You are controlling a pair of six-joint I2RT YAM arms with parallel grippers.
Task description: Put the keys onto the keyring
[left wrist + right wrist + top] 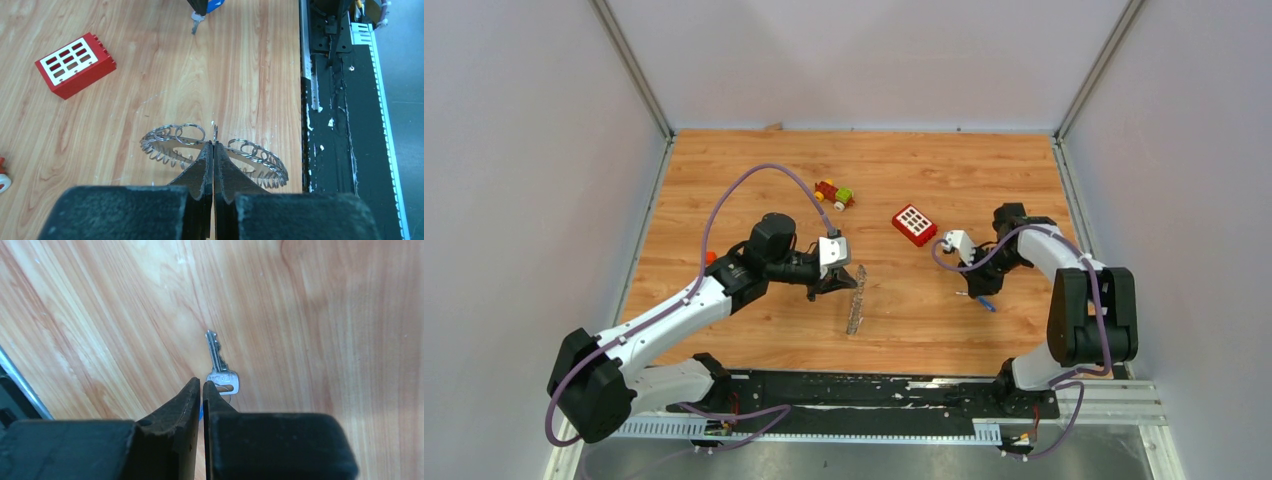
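The keyring (172, 134), a big metal hoop fringed with small wire rings, hangs from my left gripper (213, 145), which is shut on its near rim. From above, the keyring (855, 305) shows edge-on just below that gripper (832, 283). A small silver key (220, 365) lies on the wood just past my right gripper (201, 385). Its jaws are almost together, with a sliver of the blue-headed piece (200, 412) between them. In the left wrist view the same key (195, 22) and blue piece (214, 5) sit at the top edge. My right gripper (980, 291) is low at the table's right side.
A red block with white squares (914, 224) lies between the two grippers, toward the back. A small red-yellow-green toy (834, 194) sits further back. The black base rail (874, 390) runs along the near edge. Grey walls enclose the table.
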